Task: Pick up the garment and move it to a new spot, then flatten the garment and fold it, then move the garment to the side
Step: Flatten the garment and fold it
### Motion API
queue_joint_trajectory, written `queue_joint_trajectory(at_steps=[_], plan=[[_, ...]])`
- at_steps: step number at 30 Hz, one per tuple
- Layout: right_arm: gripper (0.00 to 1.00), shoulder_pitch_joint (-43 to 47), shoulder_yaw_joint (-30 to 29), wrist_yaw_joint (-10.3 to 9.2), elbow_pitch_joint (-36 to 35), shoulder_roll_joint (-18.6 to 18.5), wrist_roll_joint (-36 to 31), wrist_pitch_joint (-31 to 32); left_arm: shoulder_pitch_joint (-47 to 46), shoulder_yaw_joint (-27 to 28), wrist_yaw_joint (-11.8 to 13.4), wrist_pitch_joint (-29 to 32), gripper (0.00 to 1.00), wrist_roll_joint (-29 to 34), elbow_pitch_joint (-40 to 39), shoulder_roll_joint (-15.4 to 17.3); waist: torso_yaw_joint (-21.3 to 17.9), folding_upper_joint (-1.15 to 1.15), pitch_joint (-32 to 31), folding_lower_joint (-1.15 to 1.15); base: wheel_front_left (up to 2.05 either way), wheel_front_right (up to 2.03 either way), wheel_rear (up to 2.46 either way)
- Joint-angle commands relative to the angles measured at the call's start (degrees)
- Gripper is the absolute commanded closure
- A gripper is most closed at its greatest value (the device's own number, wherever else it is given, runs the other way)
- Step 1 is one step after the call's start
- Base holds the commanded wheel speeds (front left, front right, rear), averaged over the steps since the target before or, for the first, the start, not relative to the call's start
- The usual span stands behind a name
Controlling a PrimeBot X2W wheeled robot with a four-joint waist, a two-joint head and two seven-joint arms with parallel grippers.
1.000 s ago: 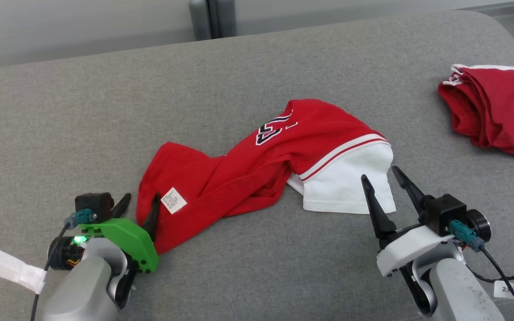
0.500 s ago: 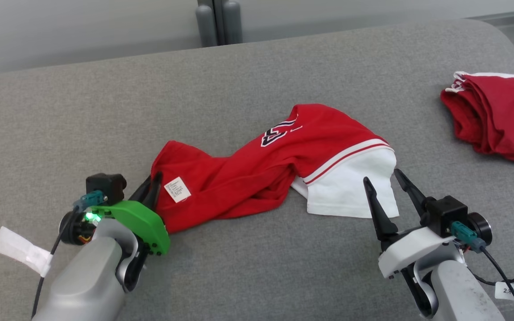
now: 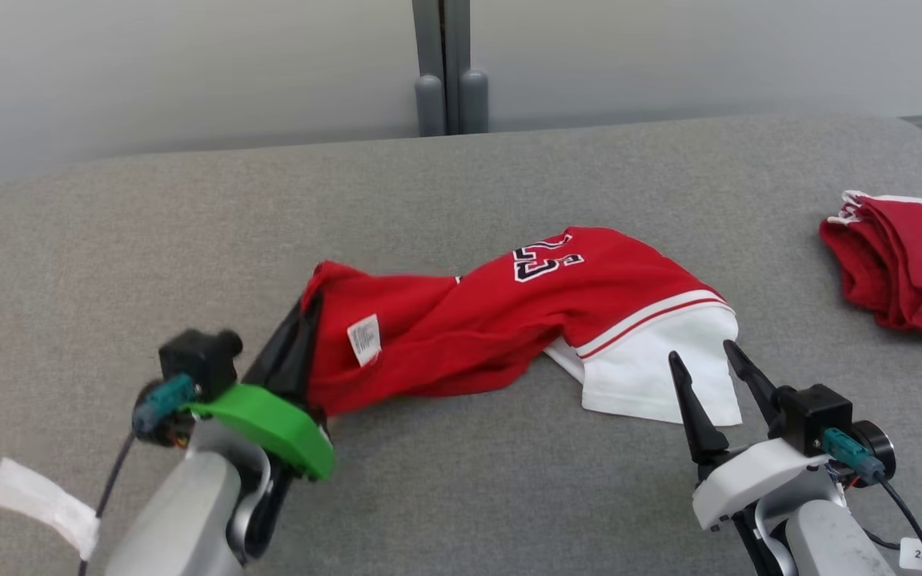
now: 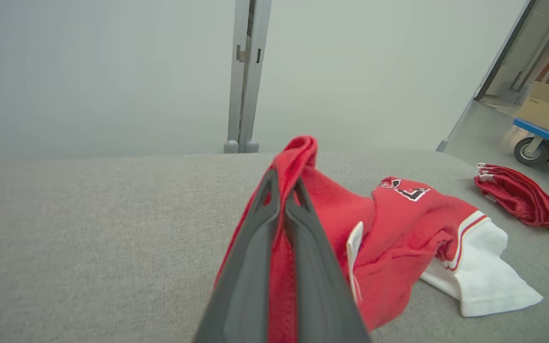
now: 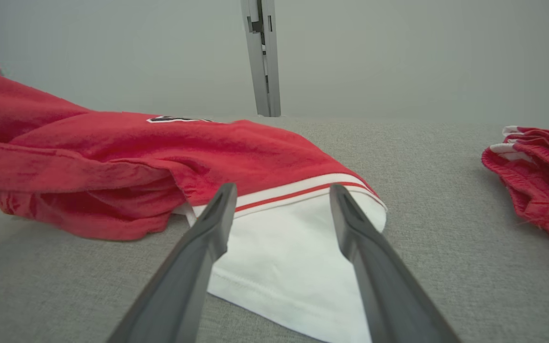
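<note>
Garment (image 3: 509,320) is pinched at its red edge by the left claw (image 4: 283,178) for lifting; the right claw (image 3: 701,352) is held spread.

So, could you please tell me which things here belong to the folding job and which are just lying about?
Job: red jersey, one end pinched in the shut left gripper; open right gripper near its white part.
Lying about: second red garment; cardboard box on a trolley.
</note>
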Motion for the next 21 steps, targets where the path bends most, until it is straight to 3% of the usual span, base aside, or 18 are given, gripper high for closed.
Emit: queue_joint_trajectory(at_steps=[1, 9, 21], plan=[[0.00, 0.7, 0.0, -0.09, 0.0, -0.2, 0.2, 0.0, 3.7, -0.9, 0.1, 0.1, 1.00, 0.8, 1.7, -0.1, 0.7, 0.00, -0.8, 0.00, 0.00, 0.00, 0.00], [0.00, -0.3, 0.5, -0.09, 0.3, -0.2, 0.0, 0.0, 7.0, -0.3, 0.1, 0.0, 1.00, 0.1, 7.8, -2.1, 0.3, 0.00, 0.1, 0.00, 0.00, 0.00, 0.00], [0.00, -2.3, 1.2, -0.09, -0.3, -0.2, -0.4, 0.0, -0.4, 7.1, 0.1, 0.0, 1.00, 5.0, 11.8, -1.2, -2.5, 0.00, 3.1, 0.00, 0.00, 0.00, 0.00]])
